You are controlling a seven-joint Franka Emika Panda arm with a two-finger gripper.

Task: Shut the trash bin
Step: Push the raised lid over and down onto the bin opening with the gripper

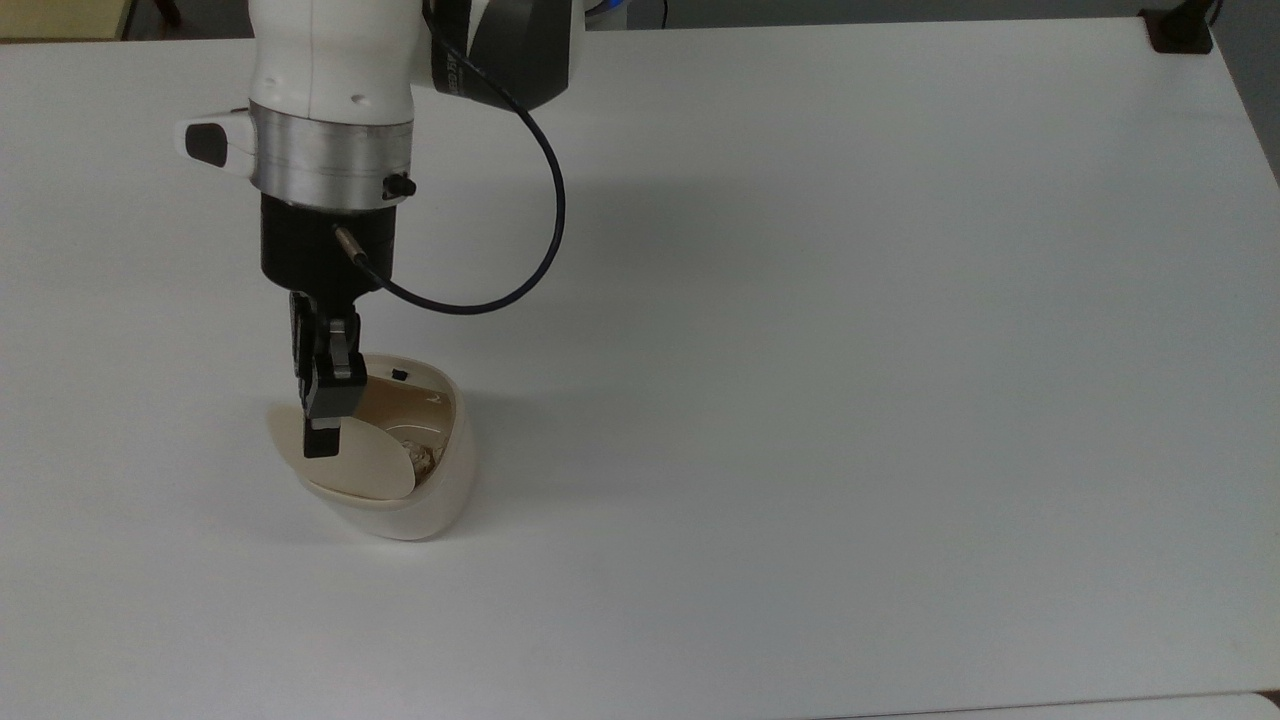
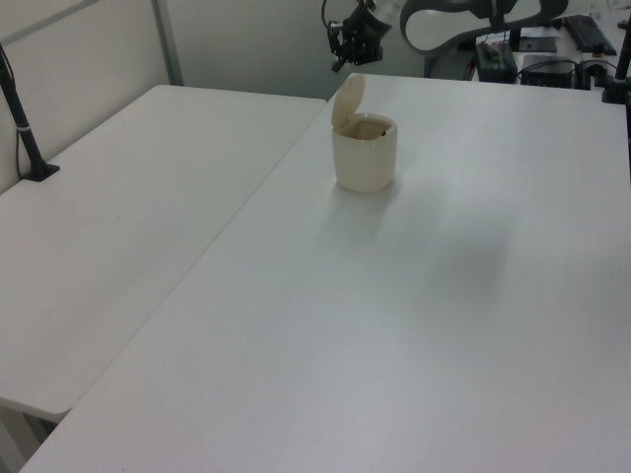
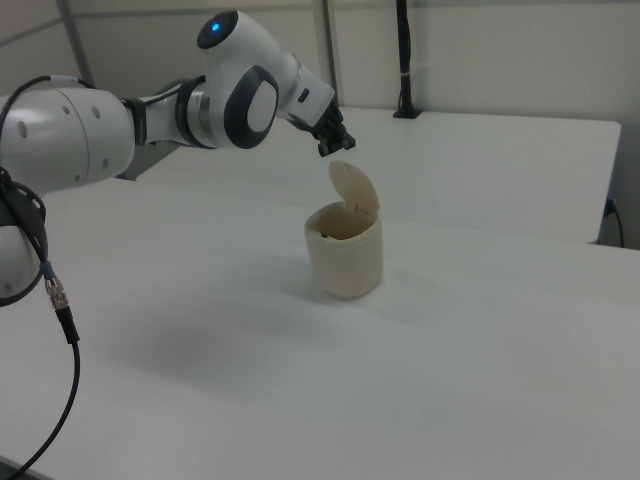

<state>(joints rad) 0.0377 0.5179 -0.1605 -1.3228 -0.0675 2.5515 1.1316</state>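
While the trash bin (image 1: pixel 415 480) stands open on the white table (image 1: pixel 850 350), the Franka arm (image 1: pixel 330 90) reaches down from the top view's upper left, its silver wrist ring and black hand pointing toward the bin's raised lid (image 1: pixel 355 455). In the right view the arm stretches in from the right view's left, forearm angled down, and the gripper (image 3: pixel 334 146) hangs just above the top edge of the upright lid (image 3: pixel 355 191), apart from it by a small gap. In the left view the gripper (image 2: pixel 341 61) sits above and slightly behind the lid (image 2: pixel 347 101), with the arm's white links bending away toward the left view's upper right.

In the top view the gripper (image 1: pixel 322 440) overlaps the beige lid, and its black fingers (image 1: pixel 322 400) appear pressed close together with nothing between them. Whether a fingertip touches the lid cannot be told from above; the 2 side views suggest it does not.

The bin (image 3: pixel 345 250) sits toward the top view's lower left, well in from every table edge, its lid tilted up on the hinge and its brown interior exposed, with a small black latch (image 1: pixel 399 375) at the far rim. A black cable (image 1: pixel 540 200) loops off the wrist above the tabletop. Bare table lies all around the bin, widest toward the top view's right. A 2nd table (image 2: pixel 128 227) adjoins on the left view's left.
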